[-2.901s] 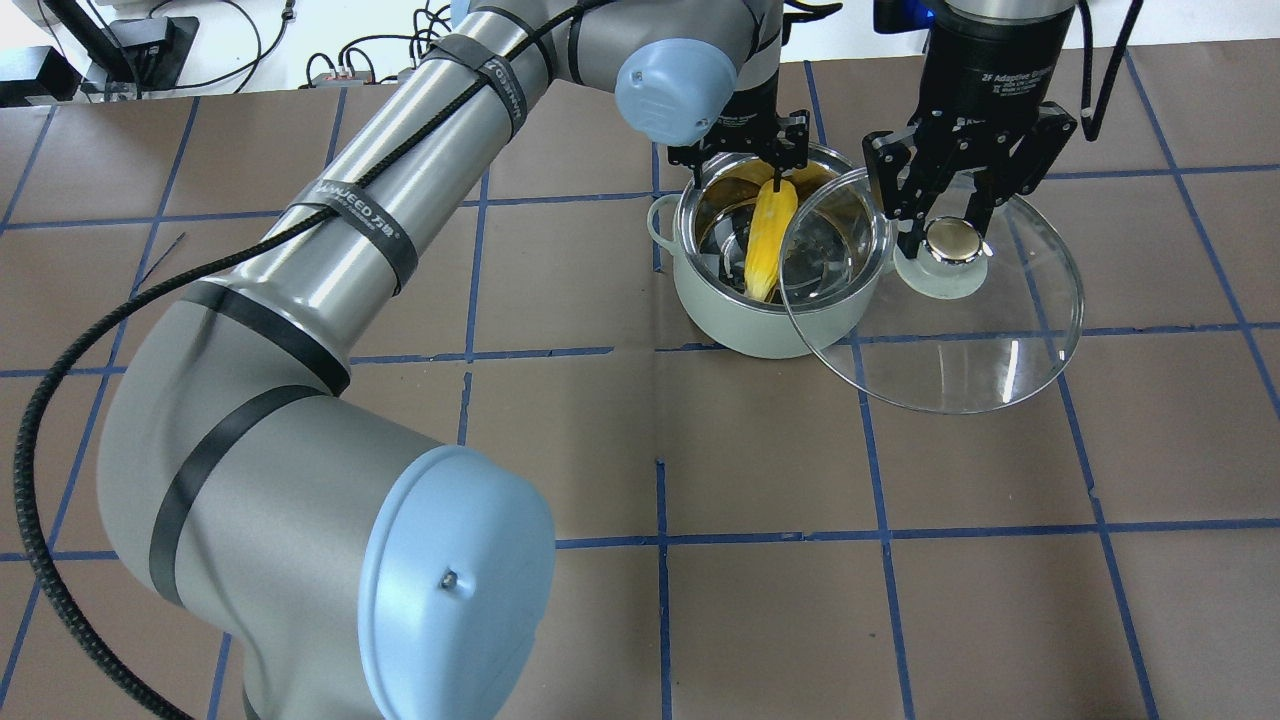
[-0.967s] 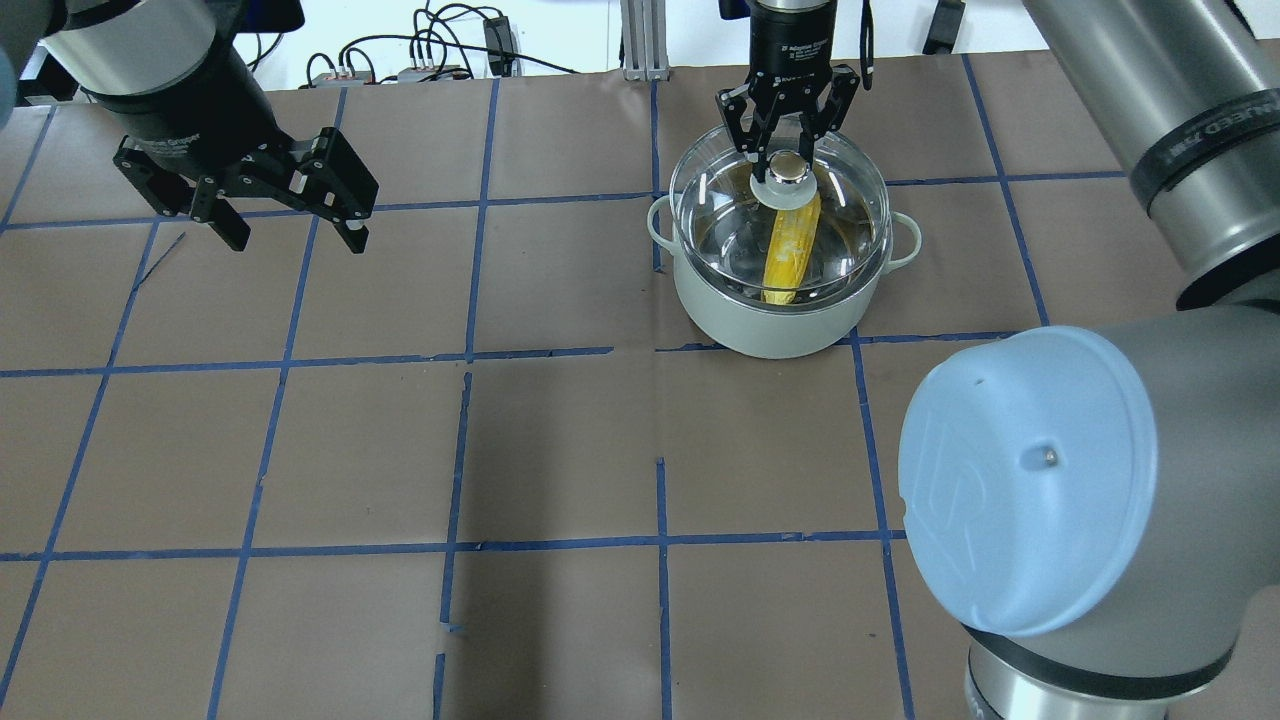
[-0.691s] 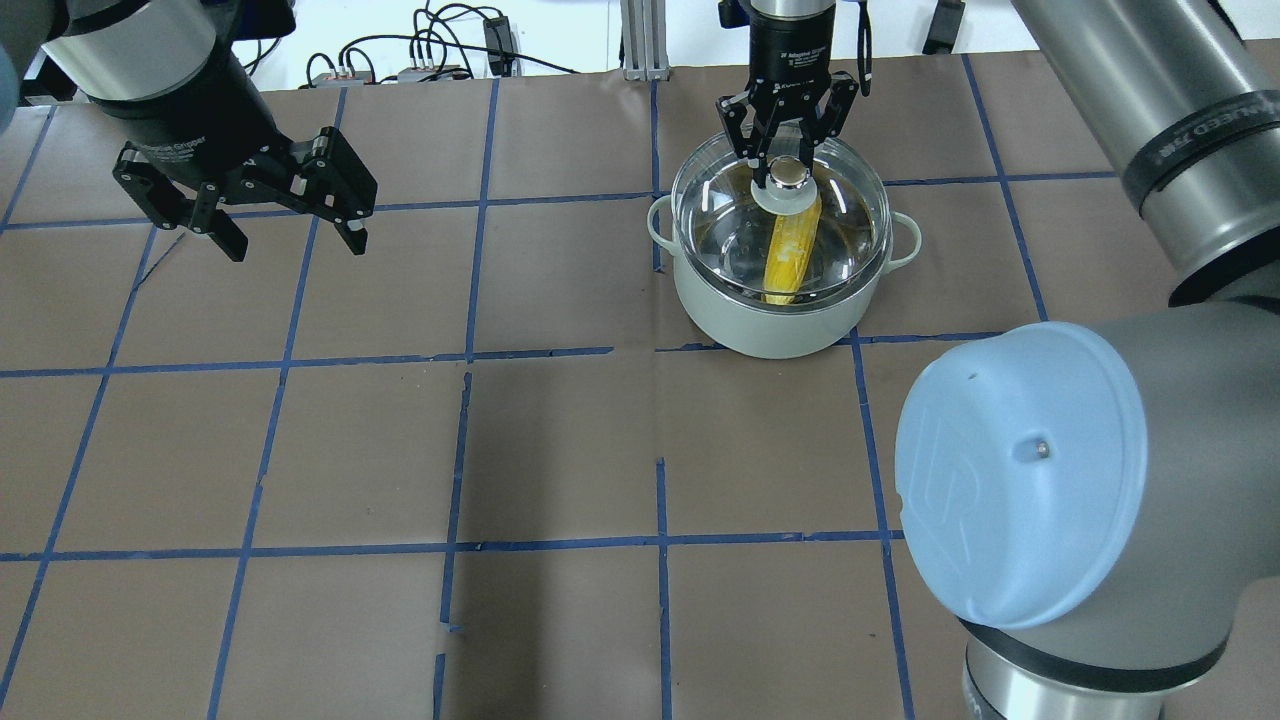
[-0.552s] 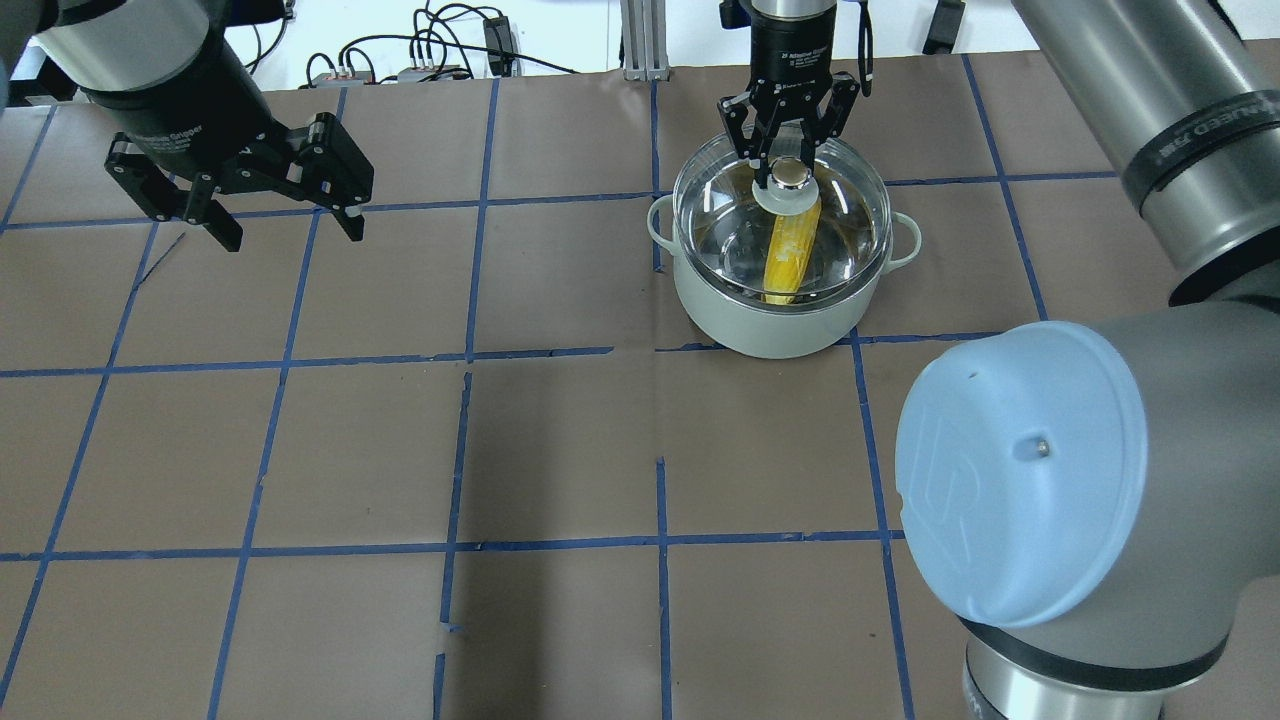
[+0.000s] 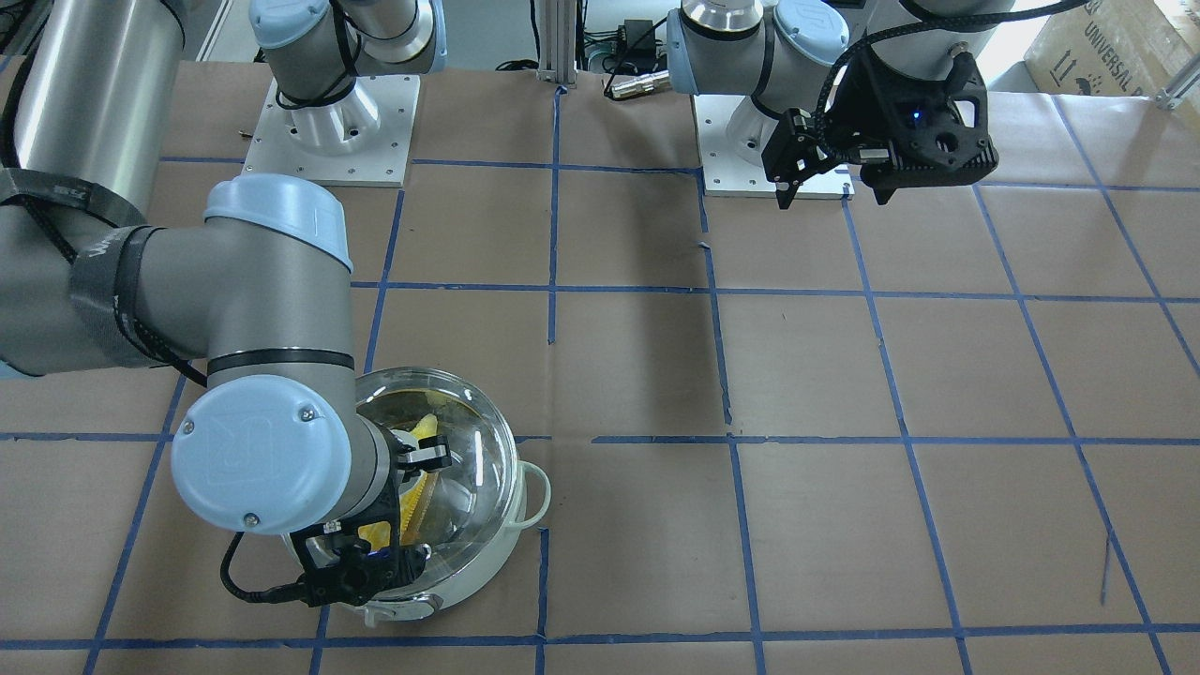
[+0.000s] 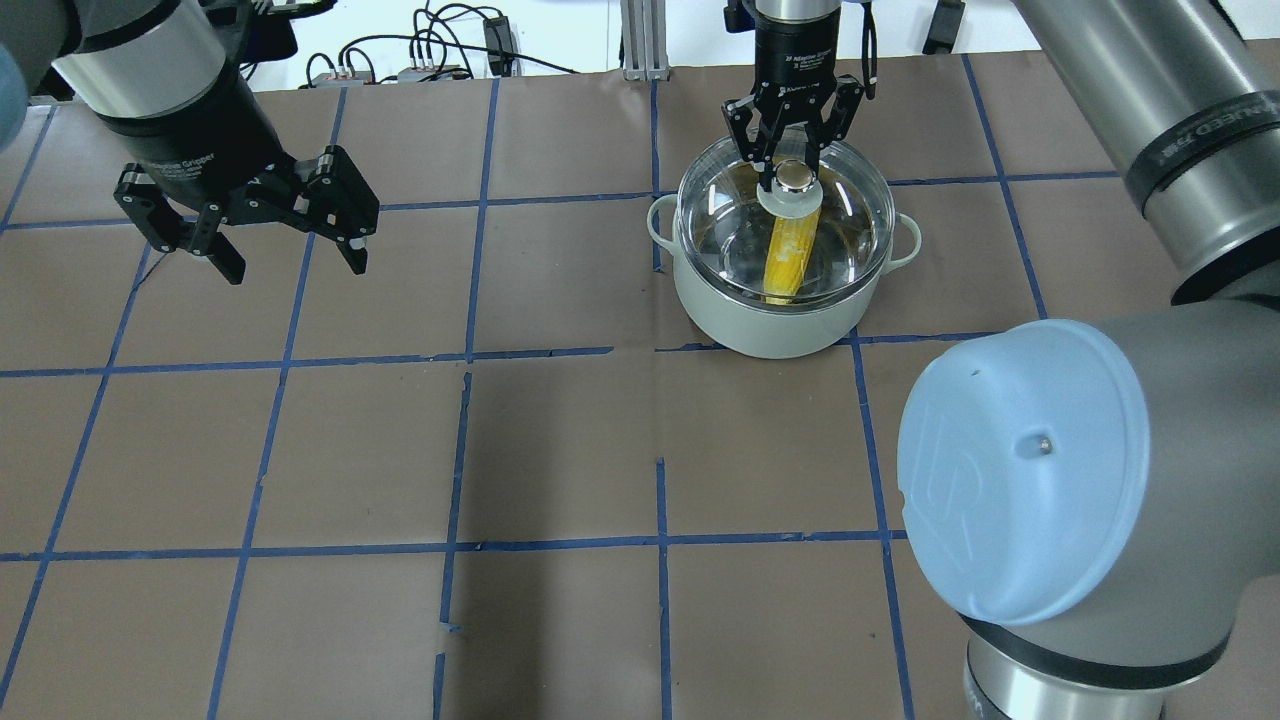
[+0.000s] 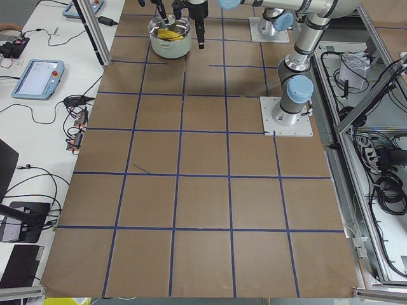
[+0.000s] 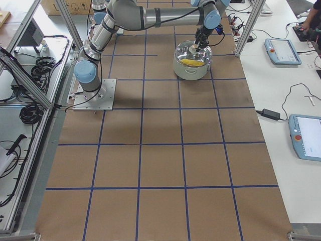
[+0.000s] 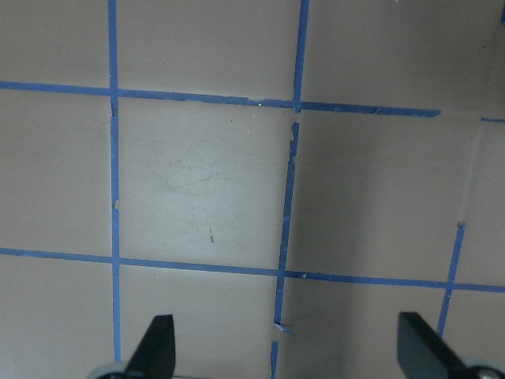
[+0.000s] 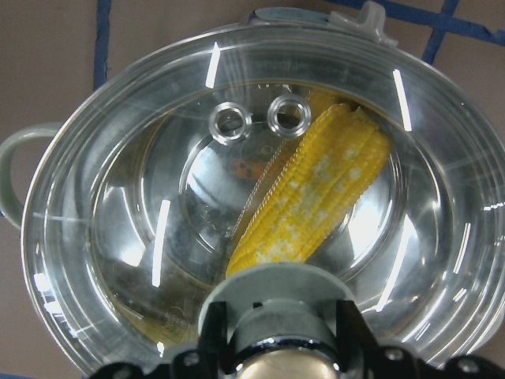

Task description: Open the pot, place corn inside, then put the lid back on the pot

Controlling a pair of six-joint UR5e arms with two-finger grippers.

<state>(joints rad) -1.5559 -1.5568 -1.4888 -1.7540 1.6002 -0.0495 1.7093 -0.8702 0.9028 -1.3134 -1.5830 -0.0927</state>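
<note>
The pale mint pot (image 6: 770, 325) stands at the far middle of the table. The yellow corn (image 6: 785, 265) lies inside it, seen through the glass. The clear lid (image 6: 850, 220) sits on the pot's rim. My right gripper (image 6: 795, 172) is straight above, shut on the lid's knob. In the right wrist view the fingers flank the knob, with the corn (image 10: 316, 205) under the lid (image 10: 118, 221). My left gripper (image 6: 290, 255) is open and empty, hovering far to the pot's left; its wrist view shows only the paper.
The table is brown paper with a blue tape grid (image 6: 660, 540). My right arm's elbow (image 6: 1020, 470) bulks over the near right. Cables (image 6: 440, 50) and an aluminium post lie beyond the far edge. The arm bases (image 5: 328, 131) stand on white plates.
My left gripper has let go of the corn and withdrawn far left. My right gripper has carried the lid over the pot and lowered it onto the rim.
</note>
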